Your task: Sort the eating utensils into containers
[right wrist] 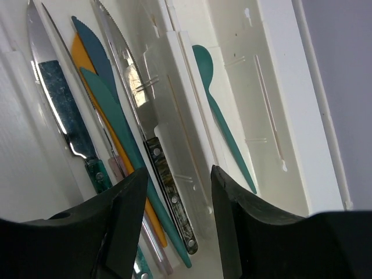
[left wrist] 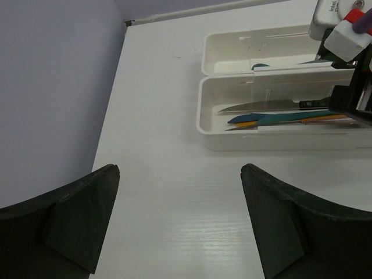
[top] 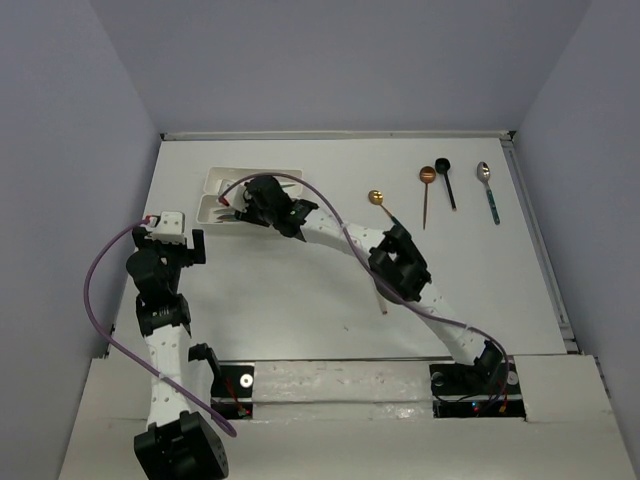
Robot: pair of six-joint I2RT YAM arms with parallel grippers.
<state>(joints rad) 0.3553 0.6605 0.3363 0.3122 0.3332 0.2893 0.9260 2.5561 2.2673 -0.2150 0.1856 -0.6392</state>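
The right end effector (right wrist: 177, 186) hangs half open and empty over the containers (left wrist: 244, 142); the left end effector (left wrist: 180, 170) is likewise open and empty. Next, likely fetch the gold spoon (top: 377, 197) at one o'clock.

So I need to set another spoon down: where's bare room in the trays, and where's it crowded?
The spoon tray holds only a teal spoon; its floor is bare between that spoon and the outer wall. The knife tray is crowded: knives overlap from wall to divider. The table is bare between the knife tray and the left gripper.
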